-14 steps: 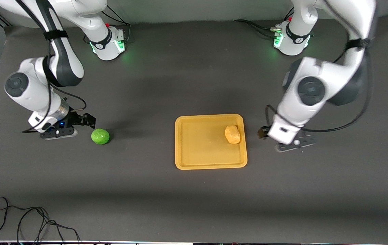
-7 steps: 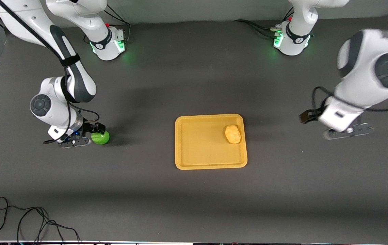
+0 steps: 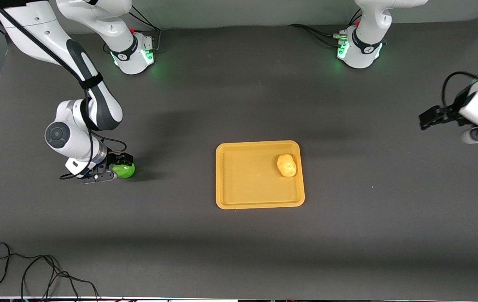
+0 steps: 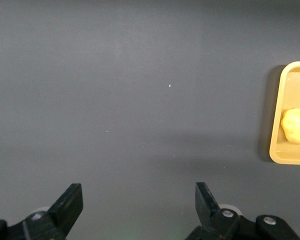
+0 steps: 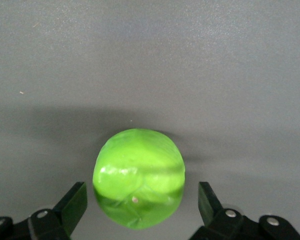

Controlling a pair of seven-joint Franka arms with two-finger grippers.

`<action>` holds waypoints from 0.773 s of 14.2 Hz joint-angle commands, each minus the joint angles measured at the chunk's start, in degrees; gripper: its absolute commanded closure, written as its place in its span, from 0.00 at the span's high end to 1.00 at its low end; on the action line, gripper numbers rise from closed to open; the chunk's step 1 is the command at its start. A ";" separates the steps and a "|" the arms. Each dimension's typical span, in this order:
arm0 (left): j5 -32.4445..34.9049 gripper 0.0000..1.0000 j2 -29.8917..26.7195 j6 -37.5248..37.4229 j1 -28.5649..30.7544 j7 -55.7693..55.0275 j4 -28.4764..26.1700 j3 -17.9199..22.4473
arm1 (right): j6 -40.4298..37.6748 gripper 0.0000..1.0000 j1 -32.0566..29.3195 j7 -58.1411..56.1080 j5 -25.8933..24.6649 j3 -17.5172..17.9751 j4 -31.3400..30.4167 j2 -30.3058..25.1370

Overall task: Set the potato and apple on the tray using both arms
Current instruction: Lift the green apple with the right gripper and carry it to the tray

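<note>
The green apple [image 3: 124,170] lies on the dark mat toward the right arm's end of the table. My right gripper [image 3: 115,167] is open and low around it; in the right wrist view the apple [image 5: 139,177] sits between the two black fingers with gaps on both sides. The yellow-tan potato [image 3: 286,165] lies in the orange-yellow tray [image 3: 260,202] at mid-table, near the rim on the left arm's side. My left gripper [image 3: 432,117] is open and empty, raised over the mat at the left arm's end. The left wrist view shows the tray's edge [image 4: 275,150] and the potato [image 4: 296,125].
Two arm bases with green lights stand at the table's far edge, one [image 3: 132,52] at the right arm's end and one [image 3: 358,48] at the left arm's. A black cable [image 3: 33,272] coils at the near corner on the right arm's end.
My right gripper has come down and closed in on the apple until its fingers straddle it. My left arm has pulled away from the tray toward its own end of the table and risen.
</note>
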 commanded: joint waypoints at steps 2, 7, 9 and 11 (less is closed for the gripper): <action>0.17 1.00 -2.80 -1.70 -0.67 1.92 -0.89 1.43 | 2.79 0.98 0.29 0.86 0.06 -0.18 0.61 3.02; 0.09 1.00 -2.36 -1.00 -0.50 1.92 -1.15 1.61 | 2.35 0.64 0.12 1.21 0.14 -0.18 0.78 3.29; 0.09 1.00 -2.36 -1.17 -0.50 2.19 -1.24 1.70 | 1.39 0.51 0.21 2.97 0.14 -0.18 1.13 2.41; 0.09 1.00 -2.36 -1.26 -0.50 3.24 -1.50 1.79 | -4.12 0.47 0.47 3.24 0.06 -0.09 2.97 -0.30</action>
